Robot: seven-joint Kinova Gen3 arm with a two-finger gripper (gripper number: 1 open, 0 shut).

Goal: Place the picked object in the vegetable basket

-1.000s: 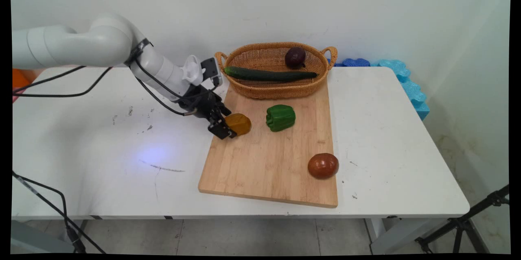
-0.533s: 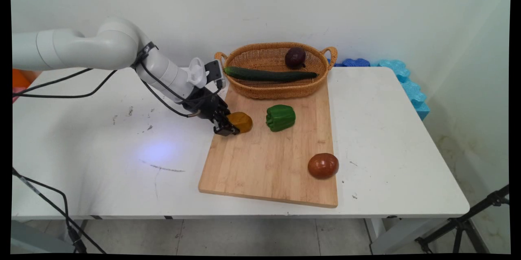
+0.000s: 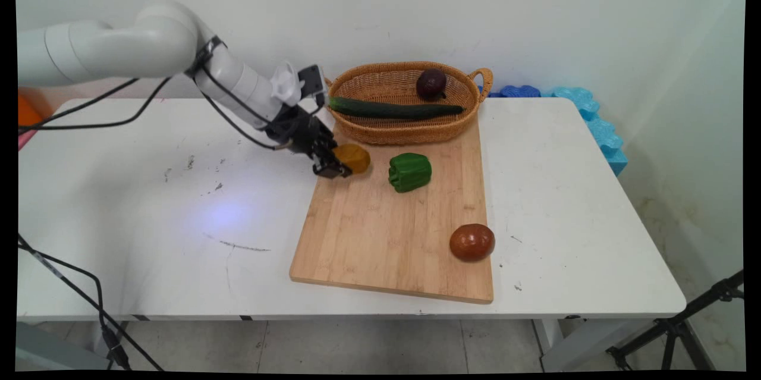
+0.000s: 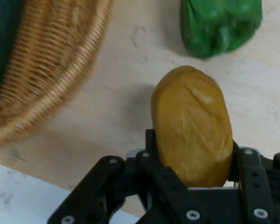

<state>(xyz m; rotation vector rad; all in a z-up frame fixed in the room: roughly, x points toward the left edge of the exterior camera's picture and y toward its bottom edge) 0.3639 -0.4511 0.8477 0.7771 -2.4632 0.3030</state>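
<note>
My gripper (image 3: 340, 167) is shut on a yellow-brown bread-like lump (image 3: 352, 157) and holds it just above the far left corner of the wooden cutting board (image 3: 392, 237). In the hand view the lump (image 4: 192, 139) sits between the black fingers (image 4: 151, 154), with the gripper (image 4: 191, 161) at the bottom edge. A green bell pepper (image 3: 409, 171) lies on the board to the right of the lump; it shows as the green pepper (image 4: 221, 23) in the hand view. The wicker basket (image 3: 368, 130) stands just behind, its woven wall (image 4: 46, 79) close by.
The basket holds a long cucumber (image 3: 395, 110) and a dark purple round vegetable (image 3: 431, 84). A red-brown tomato-like ball (image 3: 472, 242) lies near the board's front right corner. Blue foam pieces (image 3: 594, 124) sit at the table's far right edge. Black cables (image 3: 119, 124) hang from the arm.
The gripper has lifted the yellow-brown lump off the board and carried it up and back toward the basket. The other things have not moved.
</note>
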